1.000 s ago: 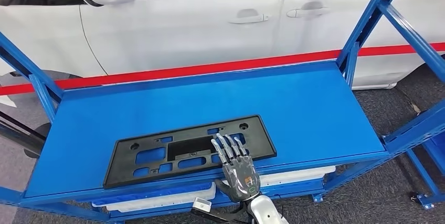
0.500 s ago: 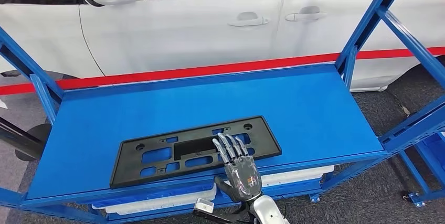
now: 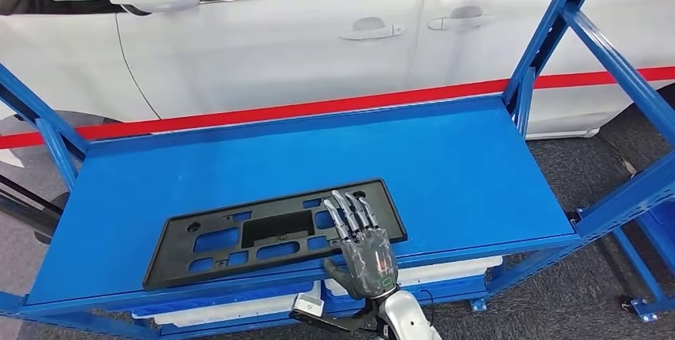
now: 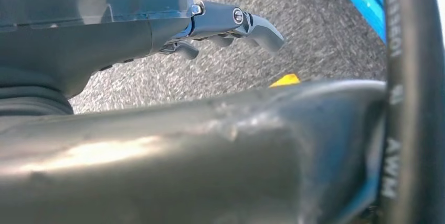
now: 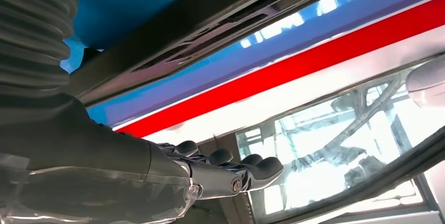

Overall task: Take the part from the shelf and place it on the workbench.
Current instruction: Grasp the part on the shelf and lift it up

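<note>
The part, a flat black plate frame (image 3: 275, 232) with several cut-outs, lies on the blue shelf board (image 3: 462, 157) close to its front edge, slightly askew. My right hand (image 3: 362, 248) comes up from below with its fingers (image 3: 350, 212) stretched in the air above the part's right end, and its thumb sits at the shelf's front lip. The right wrist view has the same hand (image 5: 157, 174) with straight fingers beside the part's dark slotted edge (image 5: 210, 22). My left hand (image 4: 157, 27) hangs over grey floor, its fingers loosely apart and holding nothing.
Blue uprights and slanted braces (image 3: 549, 29) frame the shelf at both ends. A white car (image 3: 318, 37) with a red stripe stands right behind it. White trays (image 3: 239, 308) sit on the level below. Grey carpet (image 3: 589, 292) lies to the right.
The whole picture has shifted a little, so the camera moved. My right hand has risen a little, above the part's right end, and the part sits slightly more to the left on the shelf.
</note>
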### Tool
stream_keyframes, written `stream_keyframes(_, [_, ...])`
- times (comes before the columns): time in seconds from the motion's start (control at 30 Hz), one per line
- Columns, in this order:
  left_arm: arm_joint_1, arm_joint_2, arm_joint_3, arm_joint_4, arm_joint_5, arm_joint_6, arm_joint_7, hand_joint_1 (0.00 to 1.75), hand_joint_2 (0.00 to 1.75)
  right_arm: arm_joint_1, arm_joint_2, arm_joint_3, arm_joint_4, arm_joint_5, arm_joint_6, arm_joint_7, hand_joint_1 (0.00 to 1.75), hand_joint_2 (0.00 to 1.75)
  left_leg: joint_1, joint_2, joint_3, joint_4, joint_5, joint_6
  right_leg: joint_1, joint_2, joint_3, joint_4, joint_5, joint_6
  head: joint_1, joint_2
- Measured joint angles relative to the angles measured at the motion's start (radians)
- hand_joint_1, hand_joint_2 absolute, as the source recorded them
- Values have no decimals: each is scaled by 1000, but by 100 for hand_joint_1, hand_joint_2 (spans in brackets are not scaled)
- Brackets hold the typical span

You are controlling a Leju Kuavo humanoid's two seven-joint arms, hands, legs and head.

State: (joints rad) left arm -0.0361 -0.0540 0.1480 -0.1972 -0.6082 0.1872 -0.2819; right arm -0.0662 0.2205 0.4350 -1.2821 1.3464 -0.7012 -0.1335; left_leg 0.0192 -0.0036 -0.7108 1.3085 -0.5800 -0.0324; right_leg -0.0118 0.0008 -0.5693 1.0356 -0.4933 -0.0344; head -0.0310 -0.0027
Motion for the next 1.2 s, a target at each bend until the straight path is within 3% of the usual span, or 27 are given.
stream_keyframes(0.03, [1,0,0,0,0,-1,0,0,0,-1,0,1,0,0,0,5,0,175,0,0,9,-24,25,3,2,0,3,0,-2,-1,0,0])
stream_keyframes(0.1, [1,-1,0,0,-2,-4,0,0,0,-4,0,6,0,2,0,18,0,175,-3,0,69,-155,96,15,5,1,11,0,-7,0,0,0])
stream_keyframes(0.13, [1,-1,0,0,-3,-4,0,0,0,-6,0,8,1,4,0,25,0,175,-6,0,98,-217,118,22,7,2,13,1,-9,2,0,0])
stream_keyframes(0.2, [-2,-1,1,0,-8,-5,0,0,0,-12,-2,15,6,14,0,40,0,175,-13,0,121,-271,126,31,8,1,12,0,-11,11,0,0])
stream_keyframes(0.3, [-2,-2,2,0,-14,-6,0,0,0,-23,-4,28,17,28,0,59,0,175,-10,0,128,-288,131,42,7,0,12,2,-17,28,0,0])
stream_keyframes(0.37, [-3,-4,2,0,-16,-6,0,0,0,-29,-6,34,22,31,0,63,0,175,-5,2,136,-303,137,53,6,0,-14,61,-54,37,0,0])
stream_keyframes(0.43, [-5,-5,2,0,-17,-6,0,0,0,-30,-8,36,27,31,0,64,0,175,-6,2,138,-304,136,58,4,0,-80,186,-111,42,0,0])
stream_keyframes(0.47, [-5,-5,2,0,-17,-6,0,0,0,-30,-9,37,30,31,0,65,0,175,-7,2,138,-303,135,59,3,0,-112,239,-127,44,0,0])
stream_keyframes(0.5, [-4,-5,3,0,-17,-6,0,0,0,-30,-10,38,33,32,0,65,0,175,-7,2,139,-303,134,59,1,0,-129,263,-123,46,0,0])
stream_keyframes(0.53, [-4,-5,3,0,-17,-6,0,0,0,-31,-10,39,36,33,0,68,0,175,-7,1,140,-302,132,58,0,0,-128,249,-99,46,0,0])
stream_keyframes(0.63, [-5,-8,3,0,-27,-11,4,0,0,-45,-11,51,58,54,0,95,0,175,-8,-1,145,-293,122,47,-1,-1,-49,67,1,40,0,0])
stream_keyframes(0.7, [-8,-8,3,0,-40,-18,9,0,0,-61,-11,66,92,84,0,127,0,175,-11,-1,143,-288,117,36,1,1,-24,6,16,31,0,0])
stream_keyframes(0.83, [-18,-10,3,0,-64,-28,19,0,0,-105,-9,102,175,144,-2,189,169,175,-8,0,140,-271,99,14,1,2,-18,-5,20,8,0,0])
stream_keyframes(0.9, [-22,-12,3,0,-74,-33,23,0,0,-131,-6,119,227,169,5,211,175,175,-6,0,102,-180,46,6,-2,0,-13,-10,21,0,0,0])
stream_keyframes(0.97, [-23,-13,3,0,-82,-39,27,0,0,-153,-4,134,279,182,13,222,175,175,-5,0,42,-48,-12,1,0,-1,-11,-10,20,-4,0,0])
stream_keyframes(1.0, [-23,-13,3,0,-85,-42,28,0,0,-161,-3,139,300,185,15,225,175,175,-5,0,23,-10,-20,0,1,-1,-10,-10,19,-4,0,0])
stream_keyframes(1.03, [-23,-13,3,0,-87,-43,28,0,0,-167,-2,143,319,186,17,227,175,175,-5,0,23,-9,-7,0,1,0,-8,-10,19,-4,0,0])
stream_keyframes(1.07, [-24,-14,3,0,-89,-43,29,0,0,-175,-1,148,338,187,17,228,175,175,-5,1,43,-51,23,2,1,1,-5,-10,18,-4,0,0])
stream_keyframes(1.13, [-28,-14,3,0,-92,-43,31,0,0,-194,3,157,376,187,18,228,175,175,-7,1,117,-198,89,11,3,4,0,-9,17,-1,0,0])
stream_keyframes(1.2, [-35,-14,3,0,-94,-43,33,0,0,-207,7,162,404,186,18,230,175,175,-12,1,160,-288,111,21,5,6,3,-10,16,8,0,0])
